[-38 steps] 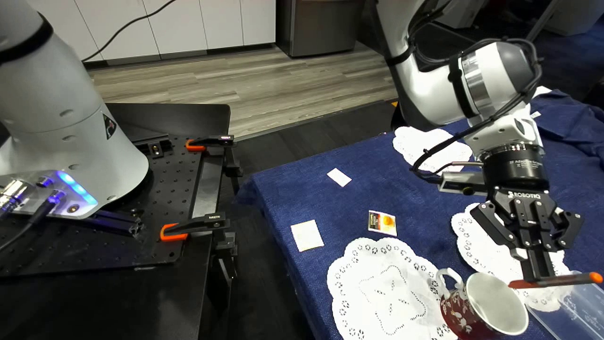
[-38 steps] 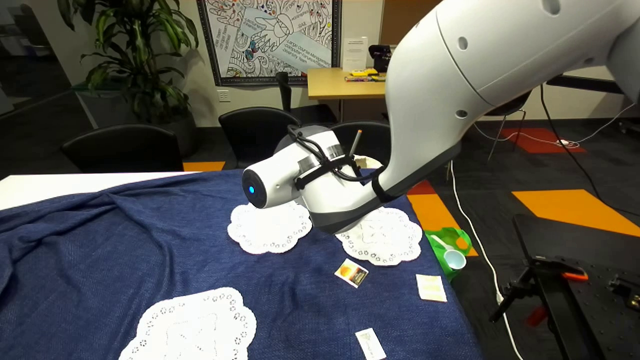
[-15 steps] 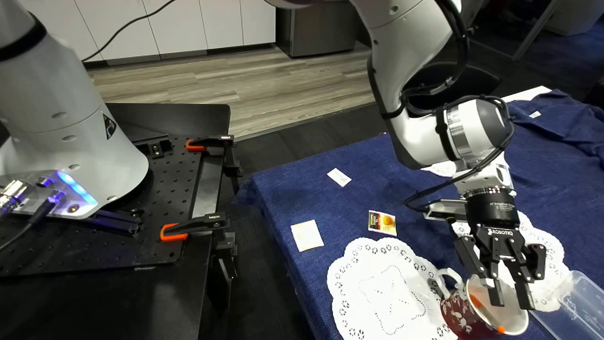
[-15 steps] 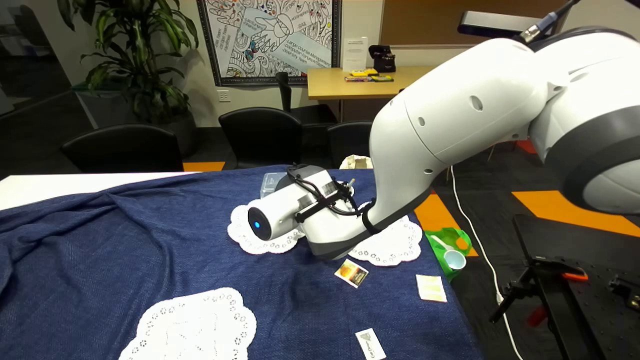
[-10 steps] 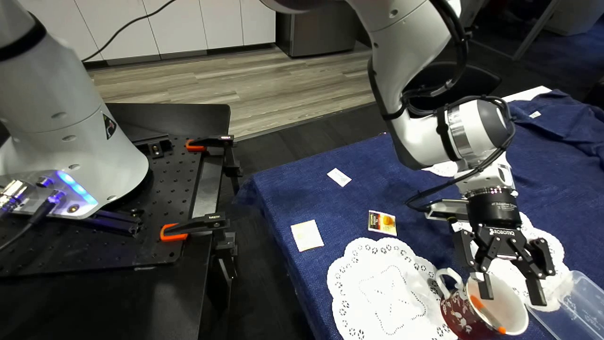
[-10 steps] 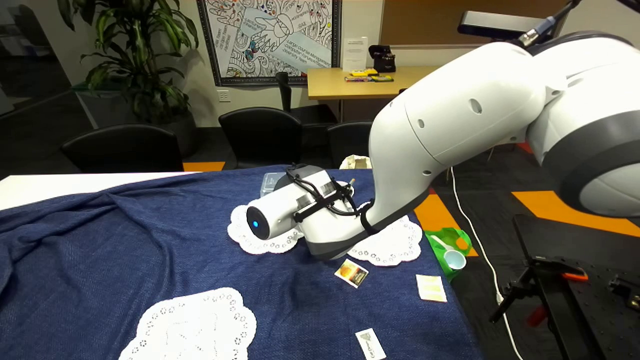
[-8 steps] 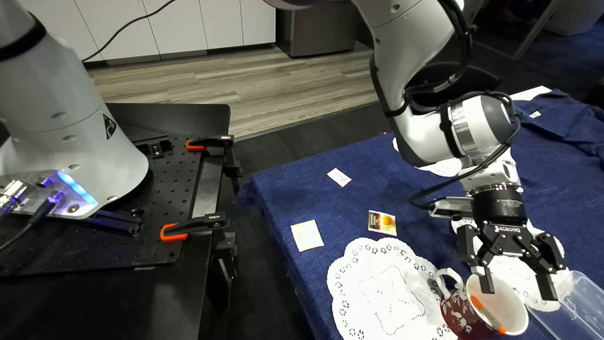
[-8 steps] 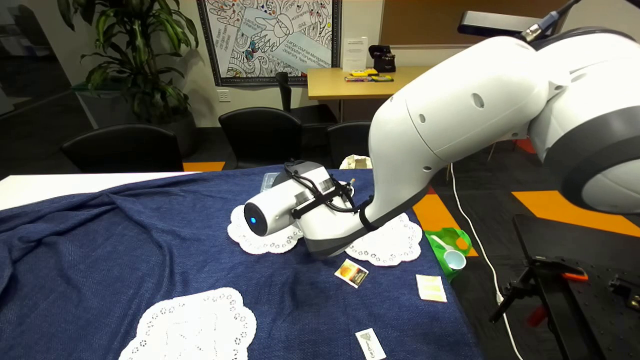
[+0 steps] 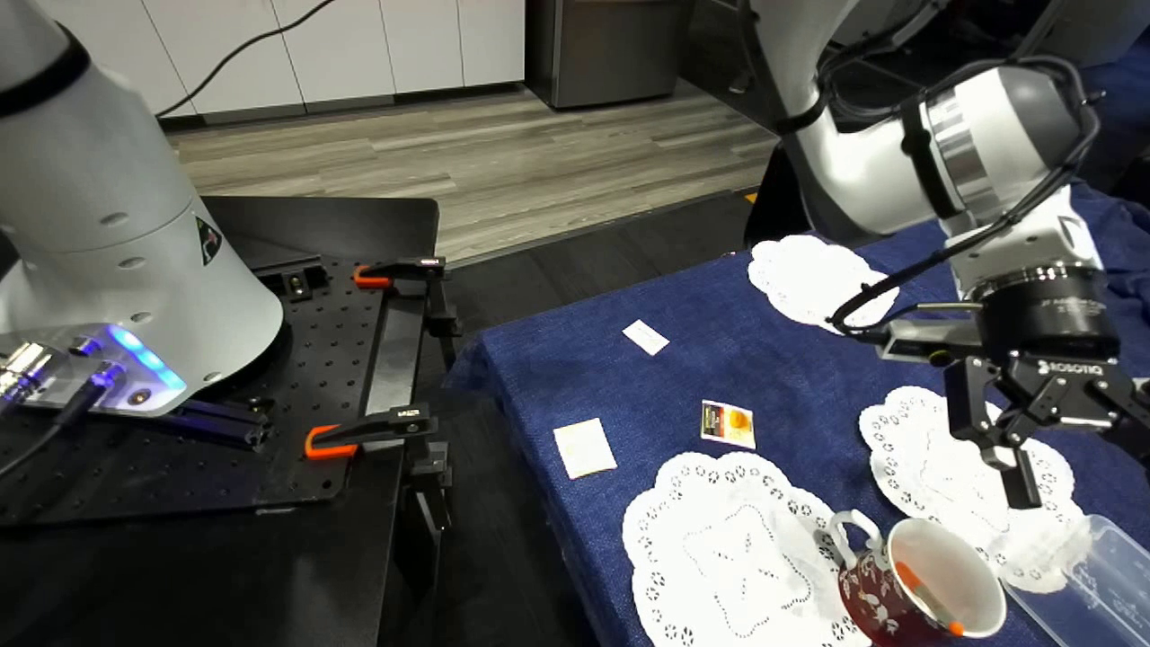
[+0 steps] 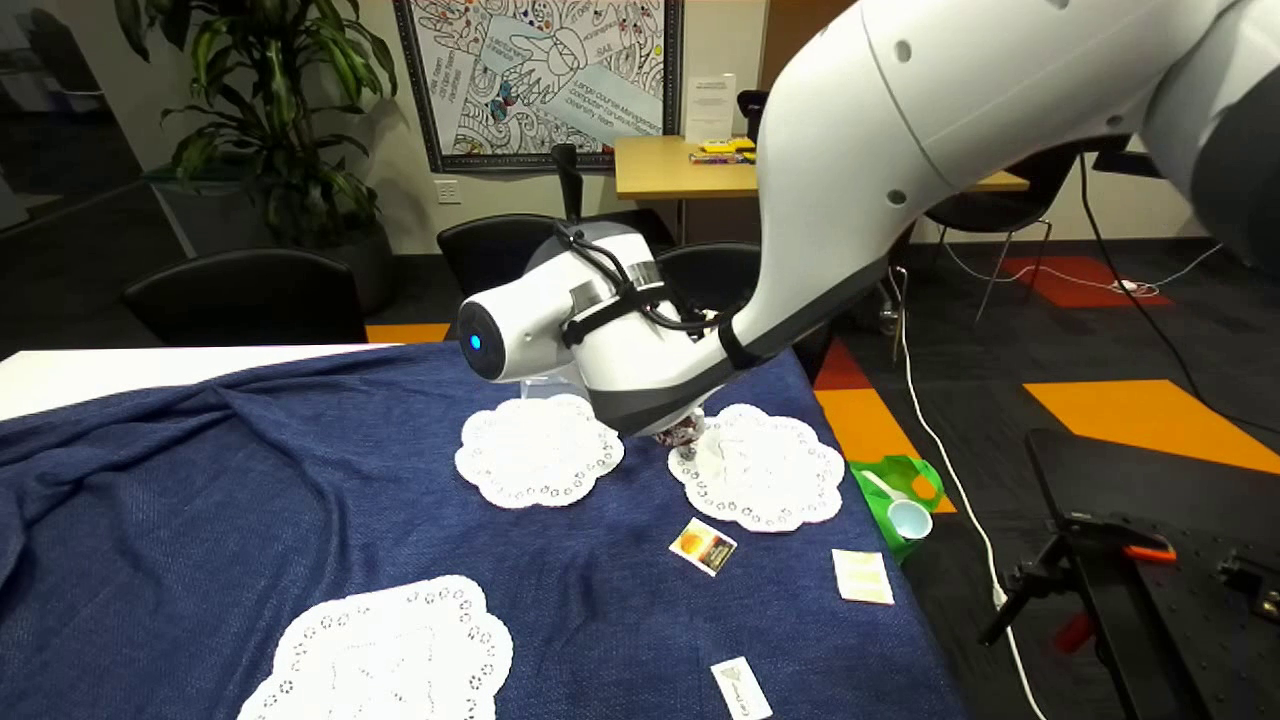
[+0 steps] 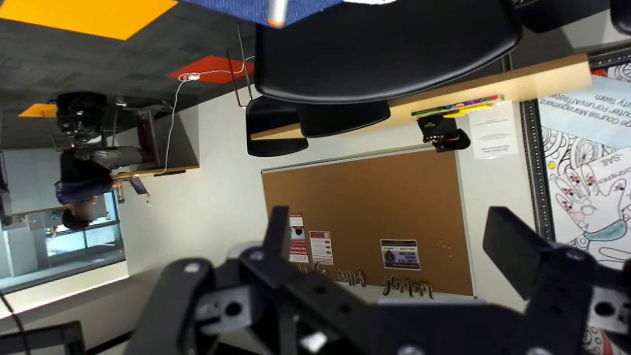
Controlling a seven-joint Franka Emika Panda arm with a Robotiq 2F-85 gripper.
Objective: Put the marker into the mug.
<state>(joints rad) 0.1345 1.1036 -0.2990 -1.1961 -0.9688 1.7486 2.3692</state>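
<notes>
One orange-ended marker (image 9: 929,600) leans in the red-patterned mug (image 9: 870,598); the Robotiq gripper (image 11: 389,234) hangs clear, fingers spread wide.
The marker looks light, stiff, likely slippery; to lift it out I'd pinch crosswise near its upper end, sparing the probably breakable mug.

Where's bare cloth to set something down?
In an exterior view, blue cloth shows bare between the lower doily, printed card and white slip; a smaller patch lies between card, slip and pale square. Crowded around the mug: two doilies and the clear container.
</notes>
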